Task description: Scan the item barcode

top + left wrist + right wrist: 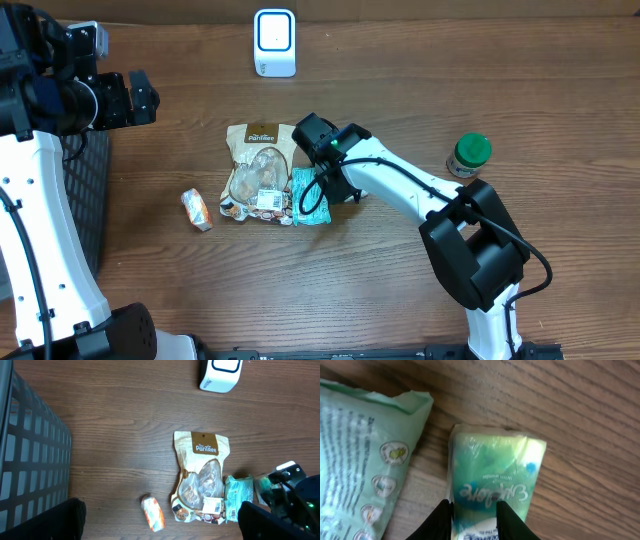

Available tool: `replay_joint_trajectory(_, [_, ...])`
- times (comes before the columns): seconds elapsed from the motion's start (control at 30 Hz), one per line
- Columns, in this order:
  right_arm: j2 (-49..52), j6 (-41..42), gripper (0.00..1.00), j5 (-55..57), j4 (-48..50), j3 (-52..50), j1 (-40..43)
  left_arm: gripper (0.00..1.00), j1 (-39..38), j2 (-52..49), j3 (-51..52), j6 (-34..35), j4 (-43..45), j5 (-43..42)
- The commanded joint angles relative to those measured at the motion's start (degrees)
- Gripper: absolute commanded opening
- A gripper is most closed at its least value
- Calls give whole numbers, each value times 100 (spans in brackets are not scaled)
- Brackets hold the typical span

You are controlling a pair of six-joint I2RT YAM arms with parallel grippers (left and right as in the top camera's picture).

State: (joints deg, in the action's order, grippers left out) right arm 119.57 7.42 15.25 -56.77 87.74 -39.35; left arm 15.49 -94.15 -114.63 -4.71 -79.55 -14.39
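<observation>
Green packet (492, 475), right gripper (474, 507) near-closed around it

The scanner (274, 42) is a white, rounded box with a blue-rimmed window, set at the table's 12 o'clock edge. The pack (490, 480) is a small, glossy green sachet with white script that reads upside down in the right wrist view. It lies on the wood, its far end toward 12 o'clock. Its 6 o'clock end is between the right gripper's part-open fingers.
</observation>
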Motion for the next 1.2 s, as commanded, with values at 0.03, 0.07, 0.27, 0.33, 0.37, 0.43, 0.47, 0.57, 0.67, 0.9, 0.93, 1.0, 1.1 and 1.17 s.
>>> replay_joint_trajectory(0.03, [17, -46, 27, 31, 146, -376, 20, 99, -13, -24, -70, -109, 7, -44])
replay_joint_trajectory(0.07, [17, -44, 28, 26, 170, -431, 20, 100, -13, -24, -70, -109, 7, -44])
replay_joint_trajectory(0.27, [17, -39, 29, 15, 210, -533, 20, 100, -13, -24, -70, -109, 7, -44])
replay_joint_trajectory(0.33, [15, 20, 16, 13, 197, -498, 20, 100, -13, -24, -70, -109, 7, -44])
replay_joint_trajectory(0.37, [13, 111, 12, 11, 146, -448, 20, 100, -13, -24, -70, -109, 7, -44])
replay_joint_trajectory(0.43, [11, 221, 4, -81, -72, -243, 20, 100, -13, -24, -70, -109, 4, -44])
replay_joint_trajectory(0.47, [2, 219, 4, -179, -168, -144, 22, 100, -13, -24, -70, -109, 7, -44])
replay_joint_trajectory(0.57, [-96, 219, 4, -857, -570, 387, 72, 100, -13, -24, -70, -109, 7, -44])
replay_joint_trajectory(0.67, [-343, 221, 4, -2109, -706, 780, 321, 99, -13, -24, -70, -109, 7, -44])
replay_joint_trajectory(0.9, [-463, 188, 4, -5464, -284, 581, 1506, 100, -13, -24, -70, -109, 7, -44])
replay_joint_trajectory(0.93, [-437, 192, 4, -5764, -107, 404, 1690, 100, -13, -24, -70, -109, 7, -44])
replay_joint_trajectory(1.0, [-420, 197, 4, -6067, 203, 50, 1934, 100, -13, -24, -70, -109, 7, -44])
replay_joint_trajectory(1.1, [-345, 216, 4, -6640, 726, -498, 2199, 100, -13, -24, -70, -109, 7, -44])
replay_joint_trajectory(1.17, [-254, 315, 4, -6789, 1016, -826, 2312, 100, -13, -24, -70, -109, 7, -44])
